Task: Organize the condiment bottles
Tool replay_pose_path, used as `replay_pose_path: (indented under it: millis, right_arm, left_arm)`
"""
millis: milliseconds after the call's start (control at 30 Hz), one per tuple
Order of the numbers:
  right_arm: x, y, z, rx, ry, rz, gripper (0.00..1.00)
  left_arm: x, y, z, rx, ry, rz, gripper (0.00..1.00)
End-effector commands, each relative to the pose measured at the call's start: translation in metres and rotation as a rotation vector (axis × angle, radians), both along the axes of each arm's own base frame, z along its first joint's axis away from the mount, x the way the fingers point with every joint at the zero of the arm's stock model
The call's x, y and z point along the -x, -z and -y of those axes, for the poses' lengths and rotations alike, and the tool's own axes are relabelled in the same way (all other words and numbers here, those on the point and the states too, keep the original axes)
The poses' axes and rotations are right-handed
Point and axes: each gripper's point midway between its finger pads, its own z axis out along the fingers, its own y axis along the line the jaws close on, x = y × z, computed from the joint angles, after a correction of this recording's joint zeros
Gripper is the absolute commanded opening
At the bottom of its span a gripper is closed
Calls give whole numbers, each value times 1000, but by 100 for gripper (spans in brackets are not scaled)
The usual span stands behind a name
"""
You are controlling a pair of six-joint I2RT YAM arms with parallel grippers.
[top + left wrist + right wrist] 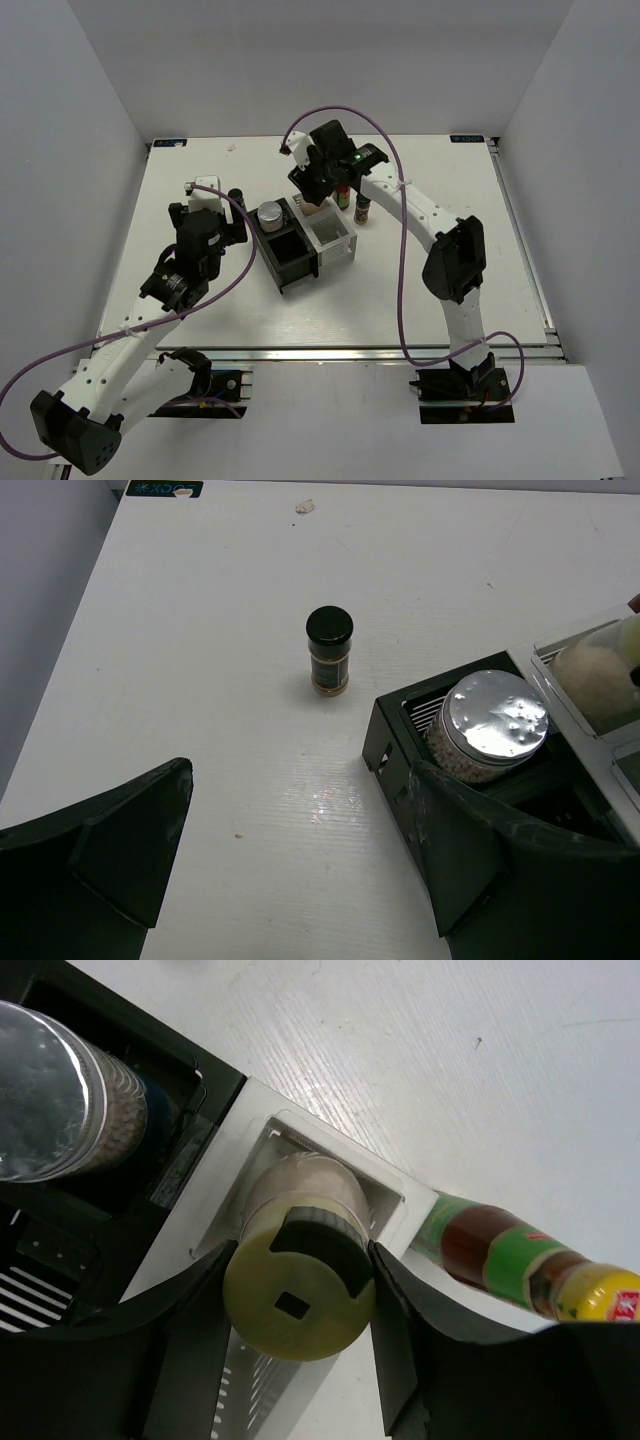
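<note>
My right gripper [318,190] [300,1295] is shut on the cap of the cream squat bottle [298,1260], whose base sits in the back white compartment of the rack. The tall red-green sauce bottle [344,196] [510,1260] stands just behind the rack, with a dark spice jar [363,210] beside it. The silver-lidded jar [270,215] [490,725] [50,1090] stands in the back black compartment. My left gripper [215,215] [300,850] is open and empty, left of the rack. The second dark spice jar [237,195] [329,650] stands on the table ahead of it.
The divided rack has a black half [290,258] [395,730] and a white half [335,240] [250,1130]; its two front compartments hold nothing. The right arm's purple cable arcs over the back of the white table [450,200].
</note>
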Motion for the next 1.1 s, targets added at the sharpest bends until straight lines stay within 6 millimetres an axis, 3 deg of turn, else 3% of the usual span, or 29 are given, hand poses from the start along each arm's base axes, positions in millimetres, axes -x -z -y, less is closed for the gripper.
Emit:
replay_pose_path:
  millis: [0,233,367,433,567,733,867,900,1000,1067]
  right_arm:
    - [-10,1,-10,0,-2,27,23]
    - [-18,22,-11,25,18,22,60]
    - [-16,19,-11,19,19,21,74]
    - [-13,11,-11,0,19,20,89]
    - [-7,-8,-11,-34,11,28,88]
    - [9,-67,-7,-143,-7,96,82]
    - [18,-111,13,-246,41,160,67]
    - [17,-103,18,-259,53,149,65]
    - [17,-113,30,-333,103,122,63]
    - [8,-113,45,-367,171,97,71]
  left_arm:
    - [0,-7,-1,11,1,29,98]
    - [-1,-6,0,9,3,23,98]
    - [-1,-6,0,10,3,25,98]
    - [-1,-5,0,9,2,23,98]
    - [-1,-6,0,10,3,25,98]
    - [-1,-6,0,12,5,26,98]
    - [-1,-7,1,16,9,28,98]
    - [-1,-7,1,15,10,28,98]
    - [-1,-5,1,14,12,25,98]
    - [-1,-5,2,15,13,25,98]
